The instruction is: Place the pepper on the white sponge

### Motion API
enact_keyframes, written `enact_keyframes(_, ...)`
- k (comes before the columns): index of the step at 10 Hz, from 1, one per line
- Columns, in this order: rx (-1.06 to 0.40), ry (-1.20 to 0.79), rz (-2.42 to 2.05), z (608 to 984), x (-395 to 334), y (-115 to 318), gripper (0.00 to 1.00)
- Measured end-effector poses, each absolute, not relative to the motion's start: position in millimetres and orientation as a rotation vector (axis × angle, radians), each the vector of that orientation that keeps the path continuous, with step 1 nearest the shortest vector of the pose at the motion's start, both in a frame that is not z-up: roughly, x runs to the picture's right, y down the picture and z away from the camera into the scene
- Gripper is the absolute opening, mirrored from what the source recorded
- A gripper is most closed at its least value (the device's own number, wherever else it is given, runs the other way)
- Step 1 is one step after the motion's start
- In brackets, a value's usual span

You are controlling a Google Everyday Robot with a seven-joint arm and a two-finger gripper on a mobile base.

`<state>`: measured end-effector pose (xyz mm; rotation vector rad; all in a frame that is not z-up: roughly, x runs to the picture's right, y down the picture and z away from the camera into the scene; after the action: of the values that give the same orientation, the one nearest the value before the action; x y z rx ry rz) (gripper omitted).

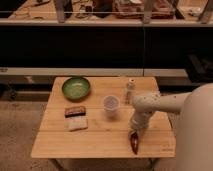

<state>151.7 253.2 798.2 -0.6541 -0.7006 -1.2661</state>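
The pepper [134, 143] is small, dark red and tapered. It lies near the table's front edge at the right. My gripper [135, 132] points down right above the pepper's upper end, at or very near it. The white arm reaches in from the right. The white sponge [77, 123] is a pale speckled pad lying flat on the left half of the table, far to the left of the gripper.
A dark brown block [75, 111] lies just behind the sponge. A green bowl [76, 88] stands at the back left. A clear cup [110, 106] stands mid-table and a small shaker [130, 90] behind it. The wooden table [55, 145] stands before dark shelving.
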Motion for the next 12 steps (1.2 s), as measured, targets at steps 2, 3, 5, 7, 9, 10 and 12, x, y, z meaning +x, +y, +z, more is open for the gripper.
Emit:
enact_keyframes(2,-0.645,-0.752,-1.281,796.6,130.6,254.9,0.23)
enact_keyframes(3,-0.636,-0.782,-1.290,794.4,119.5,254.7,0.23)
enact_keyframes(5,-0.597,-0.848,-1.349,786.3,84.7,244.5,0.23)
enact_keyframes(7,-0.525,-0.918,-1.455,771.6,35.9,222.5,0.23)
enact_keyframes(9,-0.464,-0.966,-1.522,762.0,-2.8,203.0,0.23)
enact_keyframes(10,-0.418,-0.999,-1.564,757.6,-34.1,189.0,0.23)
enact_keyframes(12,-0.362,-1.033,-1.601,758.2,-72.6,172.1,0.23)
